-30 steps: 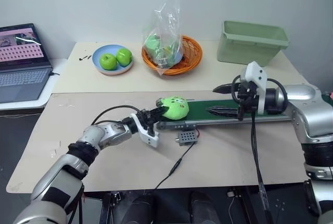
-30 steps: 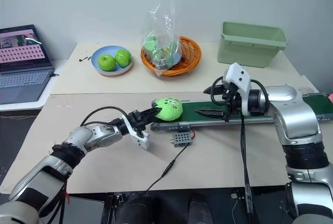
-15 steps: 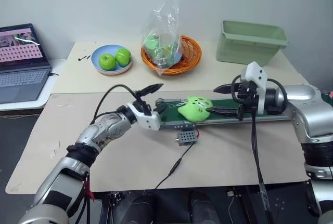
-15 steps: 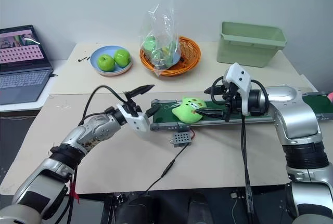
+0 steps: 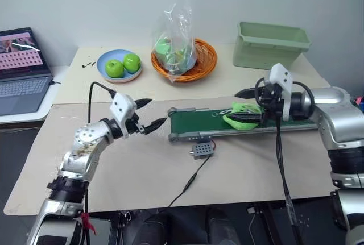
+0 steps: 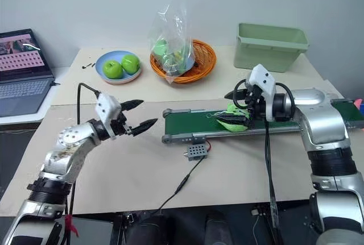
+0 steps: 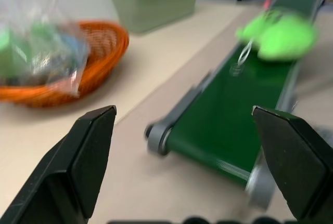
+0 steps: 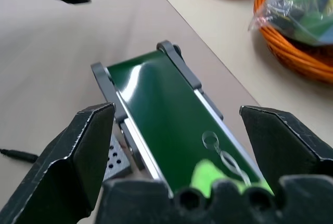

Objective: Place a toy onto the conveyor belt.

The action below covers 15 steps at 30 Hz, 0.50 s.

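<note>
The lime-green toy [image 5: 243,109] lies on the dark green conveyor belt [image 5: 196,123], toward its right half. My right gripper [image 6: 223,108] hangs open over the belt, one black finger above the toy and one beside it. In the right wrist view the toy [image 8: 213,174] sits low between the wide-spread fingers [image 8: 78,151]. My left gripper [image 5: 154,112] is open and empty, held level just off the belt's left end. The left wrist view looks down the belt [image 7: 229,115] to the toy [image 7: 281,31].
A grey control box [image 5: 203,149] with a black cable sits in front of the belt. Behind are a blue plate of two apples [image 5: 118,65], an orange basket with a plastic bag [image 5: 182,63] and a pale green bin [image 5: 272,45]. A laptop [image 5: 23,69] stands far left.
My left gripper let go of the toy, opened wide, rolled over and drew back up and left. The toy moved right along the belt to between the right gripper's fingers.
</note>
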Each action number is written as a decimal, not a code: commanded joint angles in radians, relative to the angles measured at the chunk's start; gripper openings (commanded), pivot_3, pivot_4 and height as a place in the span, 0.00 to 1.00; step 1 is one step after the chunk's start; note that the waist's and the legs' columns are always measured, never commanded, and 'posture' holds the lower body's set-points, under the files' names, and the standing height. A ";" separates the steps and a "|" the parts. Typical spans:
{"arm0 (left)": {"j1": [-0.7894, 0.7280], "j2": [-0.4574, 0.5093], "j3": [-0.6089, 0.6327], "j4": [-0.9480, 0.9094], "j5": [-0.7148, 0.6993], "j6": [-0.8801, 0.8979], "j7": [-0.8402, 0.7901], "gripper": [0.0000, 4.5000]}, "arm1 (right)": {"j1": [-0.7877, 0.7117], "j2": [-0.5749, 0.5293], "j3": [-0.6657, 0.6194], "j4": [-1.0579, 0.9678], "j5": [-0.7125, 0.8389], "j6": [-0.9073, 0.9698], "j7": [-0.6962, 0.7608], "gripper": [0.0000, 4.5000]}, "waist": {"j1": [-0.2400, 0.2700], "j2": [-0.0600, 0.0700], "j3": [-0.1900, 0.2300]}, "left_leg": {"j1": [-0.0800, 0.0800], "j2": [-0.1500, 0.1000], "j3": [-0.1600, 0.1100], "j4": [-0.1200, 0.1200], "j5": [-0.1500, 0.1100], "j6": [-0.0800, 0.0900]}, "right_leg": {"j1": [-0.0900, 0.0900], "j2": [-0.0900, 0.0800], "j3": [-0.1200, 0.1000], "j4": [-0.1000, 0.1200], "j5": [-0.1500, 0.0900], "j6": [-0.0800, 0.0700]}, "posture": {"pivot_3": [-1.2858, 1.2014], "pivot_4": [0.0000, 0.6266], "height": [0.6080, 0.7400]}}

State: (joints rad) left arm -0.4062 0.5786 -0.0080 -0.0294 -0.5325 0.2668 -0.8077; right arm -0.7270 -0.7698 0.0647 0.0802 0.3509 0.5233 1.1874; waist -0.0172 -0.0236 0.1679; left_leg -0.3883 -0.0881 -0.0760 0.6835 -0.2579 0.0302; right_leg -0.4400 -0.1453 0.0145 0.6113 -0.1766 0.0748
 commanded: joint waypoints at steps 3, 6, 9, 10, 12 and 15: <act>-0.041 0.012 0.097 -0.084 -0.111 0.151 0.013 0.99 | -0.073 0.022 0.025 0.040 -0.018 -0.060 0.043 1.00 | 0.001 0.000 0.000 | 0.000 0.000 0.000 0.000 0.000 0.000 | 0.000 0.000 0.000 0.000 0.000 0.000 | 0.52 0.24 1.00; -0.047 0.013 0.120 -0.089 -0.129 0.188 0.012 0.99 | -0.085 0.024 0.034 0.060 -0.024 -0.075 0.061 1.00 | 0.002 0.000 0.000 | 0.000 0.000 0.000 0.000 0.000 0.000 | 0.000 0.000 0.000 0.000 0.000 0.000 | 0.52 0.24 1.00; -0.041 0.013 0.127 -0.102 -0.136 0.218 0.002 0.99 | -0.094 0.029 0.034 0.075 -0.030 -0.082 0.065 1.00 | 0.002 0.000 0.000 | 0.000 0.000 0.000 0.000 0.000 0.000 | 0.000 0.000 0.000 -0.001 0.000 0.000 | 0.52 0.24 1.00; -0.040 0.012 0.128 -0.105 -0.140 0.229 0.001 0.99 | -0.096 0.031 0.033 0.077 -0.031 -0.084 0.067 1.00 | 0.002 0.000 0.000 | 0.000 0.000 0.000 0.000 0.000 0.000 | 0.000 0.000 0.000 -0.001 0.000 0.000 | 0.52 0.24 1.00; -0.041 0.012 0.132 -0.114 -0.157 0.259 0.000 0.99 | -0.095 0.034 0.029 0.069 -0.026 -0.080 0.069 1.00 | 0.002 0.000 0.000 | 0.000 0.000 0.000 0.000 0.000 0.000 | 0.000 0.000 0.000 0.000 0.000 0.000 | 0.52 0.24 1.00; -0.051 0.008 0.134 -0.115 -0.170 0.290 0.002 0.99 | -0.095 0.042 0.030 0.062 -0.020 -0.076 0.076 1.00 | -0.001 0.000 0.000 | 0.000 0.000 0.000 0.000 0.000 0.000 | 0.000 0.000 0.000 0.000 0.000 0.000 | 0.52 0.24 1.00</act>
State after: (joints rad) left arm -0.4351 0.5819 0.0988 -0.1103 -0.6738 0.5376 -0.8012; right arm -0.7980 -0.7297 0.1127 0.1700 0.3169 0.4615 1.2573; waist -0.0181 -0.0236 0.1679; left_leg -0.3885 -0.0883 -0.0761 0.6835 -0.2578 0.0300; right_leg -0.4399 -0.1452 0.0148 0.6109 -0.1766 0.0748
